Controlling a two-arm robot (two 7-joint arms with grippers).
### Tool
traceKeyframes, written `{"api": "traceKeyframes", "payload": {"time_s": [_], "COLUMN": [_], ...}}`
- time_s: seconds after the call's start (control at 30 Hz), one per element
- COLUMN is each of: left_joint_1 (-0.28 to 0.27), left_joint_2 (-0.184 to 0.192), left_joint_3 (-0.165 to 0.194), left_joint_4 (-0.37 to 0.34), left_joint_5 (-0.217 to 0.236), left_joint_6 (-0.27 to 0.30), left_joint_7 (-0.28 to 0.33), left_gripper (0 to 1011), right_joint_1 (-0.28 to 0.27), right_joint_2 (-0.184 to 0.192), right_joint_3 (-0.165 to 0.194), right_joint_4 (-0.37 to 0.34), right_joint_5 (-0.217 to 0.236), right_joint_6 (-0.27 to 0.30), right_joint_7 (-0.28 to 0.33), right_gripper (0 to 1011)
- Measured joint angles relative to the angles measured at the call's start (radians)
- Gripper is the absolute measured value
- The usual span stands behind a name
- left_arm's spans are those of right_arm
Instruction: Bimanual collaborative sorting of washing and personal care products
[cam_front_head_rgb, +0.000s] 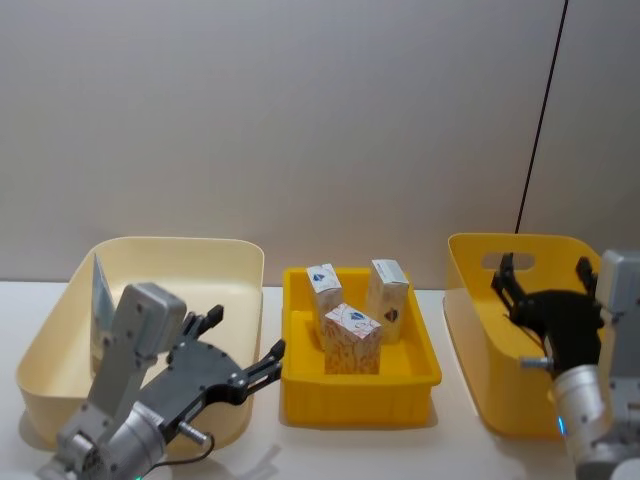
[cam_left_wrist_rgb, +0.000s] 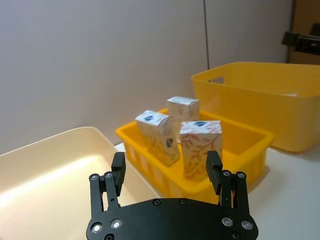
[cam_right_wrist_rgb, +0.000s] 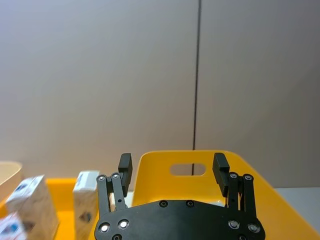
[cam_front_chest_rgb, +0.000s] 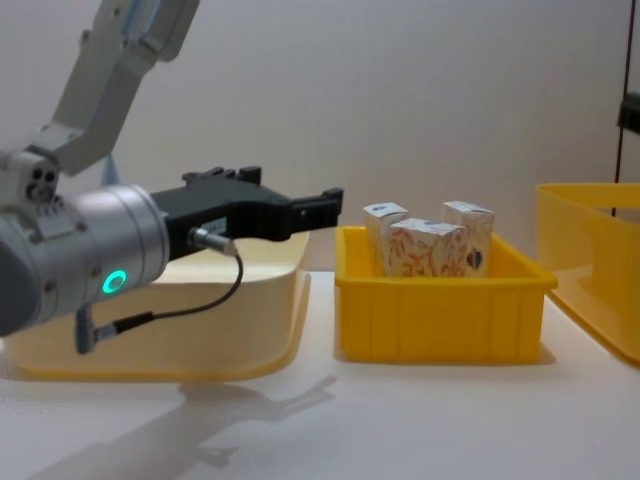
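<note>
Here, three small white cartons (cam_front_head_rgb: 351, 338) with an orange pattern stand close together in the yellow crate (cam_front_head_rgb: 360, 402) at mid-table, a spot that appears chosen so either arm can reach them. A light-blue tube (cam_front_head_rgb: 101, 298) leans against the left wall of the cream bin (cam_front_head_rgb: 180, 243). That suggests this bin takes the tubes, while the deep yellow bin (cam_front_head_rgb: 468, 300) on the right likely awaits the cartons. The left gripper (cam_front_head_rgb: 245, 338) hovers above the cream bin's right rim, aimed at the crate, its fingers spread wide and holding nothing. The nearest carton sits in line between them but well short of contact. The right gripper (cam_front_head_rgb: 545, 272) hangs over the deep yellow bin, fingers likewise spread wide, empty and touching nothing.
</note>
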Motion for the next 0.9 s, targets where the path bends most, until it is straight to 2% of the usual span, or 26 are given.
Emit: {"api": "traceKeyframes", "payload": {"time_s": [0.03,0.1,0.43,0.47,0.7,0.9], "left_joint_1": [0.006,0.024,0.092,0.092,0.109,0.110], "left_joint_2": [0.002,0.010,0.038,0.038,0.046,0.046], "left_joint_3": [0.000,0.001,0.002,0.002,0.002,0.002], "left_joint_4": [-0.004,-0.017,-0.067,-0.067,-0.080,-0.081], "left_joint_5": [0.006,0.024,0.093,0.093,0.111,0.112], "left_joint_6": [-0.002,-0.006,-0.022,-0.022,-0.027,-0.027], "left_joint_7": [0.010,0.041,0.159,0.159,0.190,0.191], "left_gripper": [1002,1001,1002,1002,1001,1002], "right_joint_1": [0.000,-0.028,-0.121,-0.121,-0.198,-0.234], "right_joint_2": [0.000,0.028,0.118,0.118,0.194,0.228], "right_joint_3": [0.000,-0.016,-0.066,-0.066,-0.107,-0.126], "right_joint_4": [0.000,-0.023,-0.097,-0.097,-0.158,-0.188], "right_joint_5": [0.000,0.027,0.120,0.120,0.196,0.232], "right_joint_6": [0.000,0.002,0.012,0.012,0.020,0.023], "right_joint_7": [0.000,0.023,0.104,0.104,0.169,0.200], "right_gripper": [1001,1001,1001,1001,1001,1001]}}
